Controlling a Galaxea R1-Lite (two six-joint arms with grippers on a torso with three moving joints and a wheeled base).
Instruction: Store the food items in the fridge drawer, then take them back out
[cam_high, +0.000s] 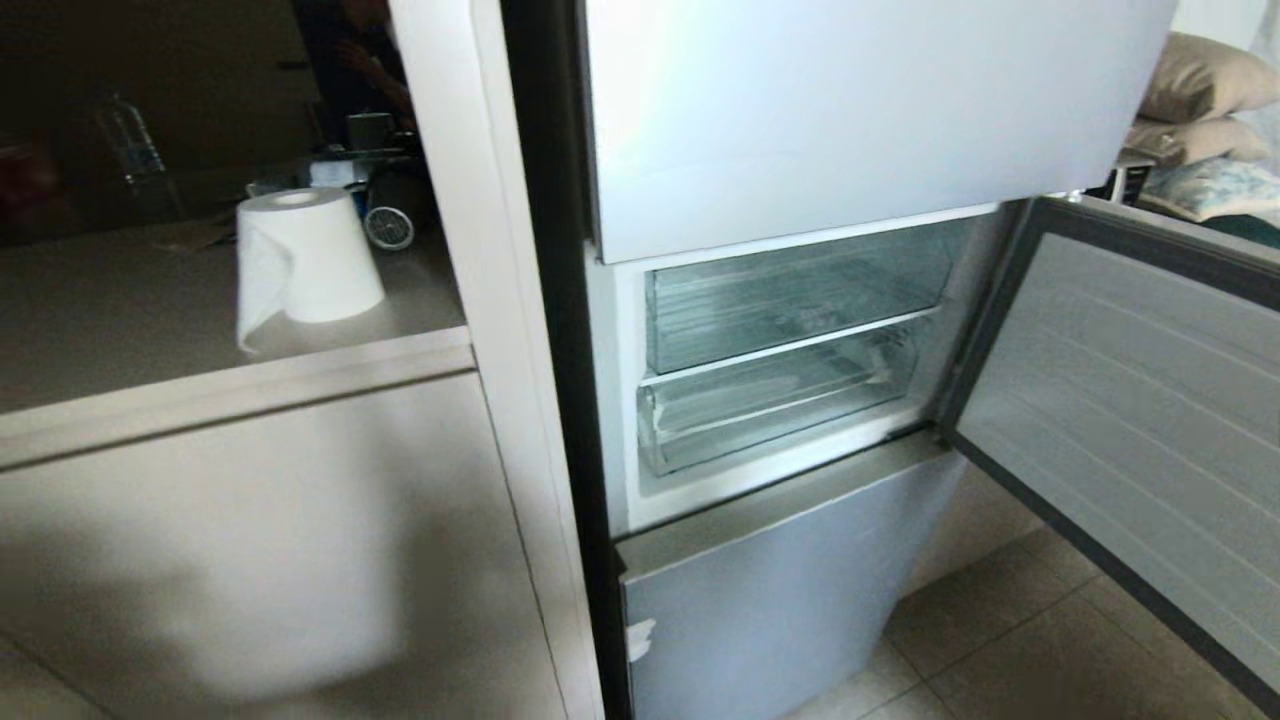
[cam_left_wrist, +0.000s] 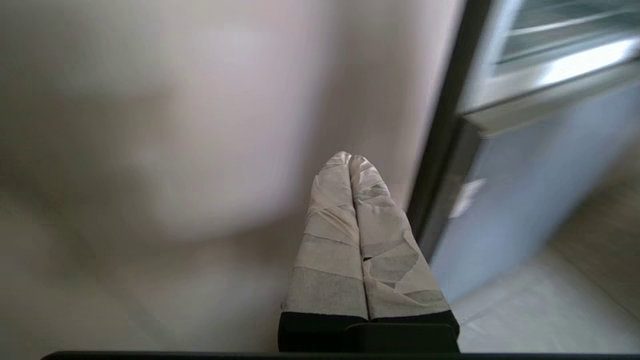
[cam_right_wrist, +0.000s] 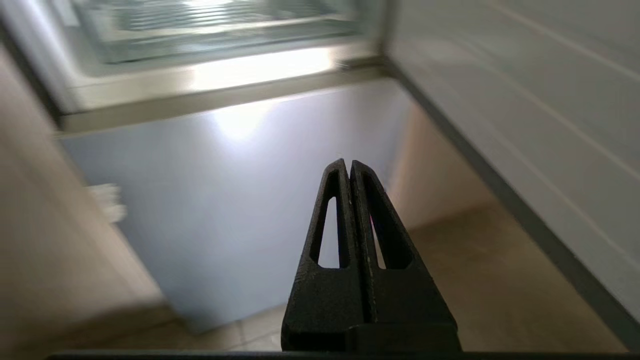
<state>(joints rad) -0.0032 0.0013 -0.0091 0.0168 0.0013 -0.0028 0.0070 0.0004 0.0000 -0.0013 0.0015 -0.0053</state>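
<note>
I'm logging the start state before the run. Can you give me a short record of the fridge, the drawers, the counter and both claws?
fridge door: middle door swung open to the right; top and bottom doors shut
drawers: two clear drawers, upper and lower, both pushed in
food: none visible
counter: paper towel roll standing upright left of the fridge
left claw: shut, empty, pointing at the panel beside the fridge
right claw: shut, empty, pointing at the bottom door
arms in head view: none
</note>
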